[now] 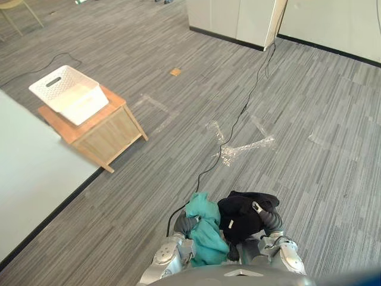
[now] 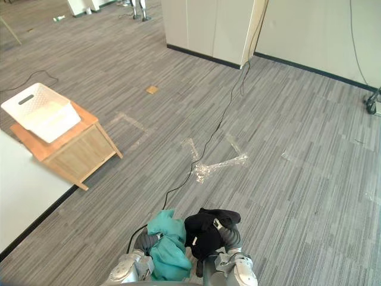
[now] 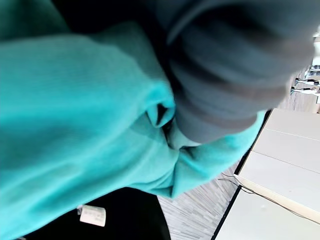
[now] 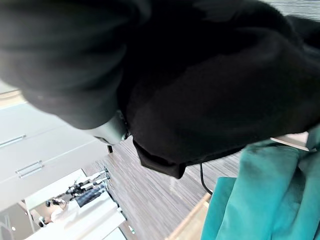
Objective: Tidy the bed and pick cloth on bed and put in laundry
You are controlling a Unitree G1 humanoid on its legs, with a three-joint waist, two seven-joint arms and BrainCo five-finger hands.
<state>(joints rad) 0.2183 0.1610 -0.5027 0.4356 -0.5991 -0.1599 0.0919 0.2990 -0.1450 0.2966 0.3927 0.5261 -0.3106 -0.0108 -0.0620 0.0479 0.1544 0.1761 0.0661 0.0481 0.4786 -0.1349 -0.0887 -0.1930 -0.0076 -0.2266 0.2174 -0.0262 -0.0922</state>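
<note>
Head views, looking down. The left hand (image 1: 183, 224) and right hand (image 1: 269, 219) are held close to the body at the lower edge of the view. A teal cloth (image 1: 205, 229) is bunched over the left hand; that hand is closed on it. A black cloth (image 1: 241, 214) is gripped by the right hand, with one silver finger (image 1: 257, 208) curled over its top. The two cloths touch side by side. The white laundry basket (image 1: 89, 108) stands on a small wooden table, partly overhanging the tabletop (image 1: 59, 123), well apart from the hands to the left. The table's near corner stands just beside a white wall. Open grey carpet floor (image 1: 149, 179) lies between hands and table. A crumpled strip of clear tape (image 1: 244, 148) lies ahead, and white cabinets (image 1: 238, 18) line the far wall.
</note>
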